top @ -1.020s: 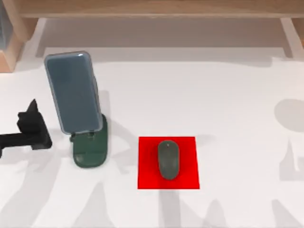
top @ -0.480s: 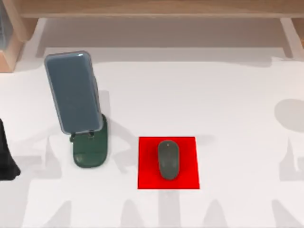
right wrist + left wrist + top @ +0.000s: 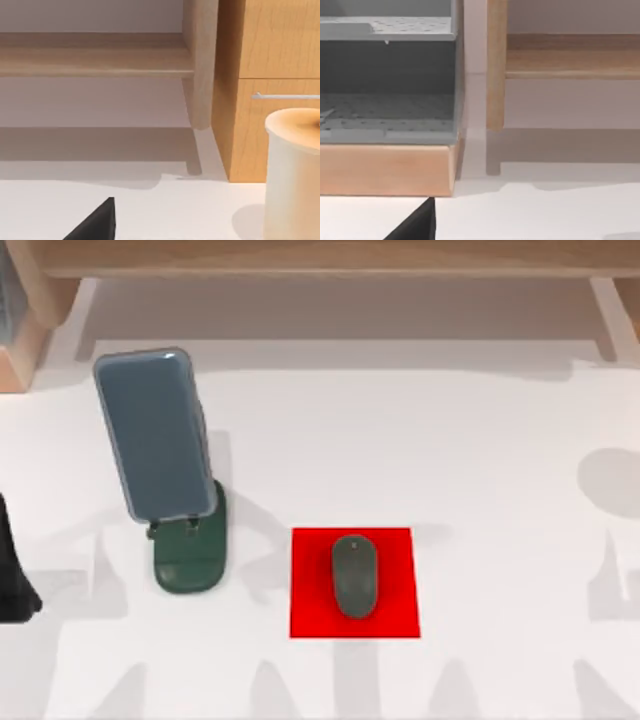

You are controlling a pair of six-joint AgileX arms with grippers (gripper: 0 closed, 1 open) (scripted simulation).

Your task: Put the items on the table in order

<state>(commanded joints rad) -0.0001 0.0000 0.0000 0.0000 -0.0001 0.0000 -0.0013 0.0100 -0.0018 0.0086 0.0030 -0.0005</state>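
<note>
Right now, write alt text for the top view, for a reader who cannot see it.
A grey-blue phone leans on a dark green stand at the left of a white table. A small dark mouse lies on a flat red square nearer the middle. Part of the black left arm shows at the left edge; a wooden shelf runs along the far side.

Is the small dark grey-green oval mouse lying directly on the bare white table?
No, the small dark grey-green oval mouse lies on the flat red square, which lies on the white table.
</note>
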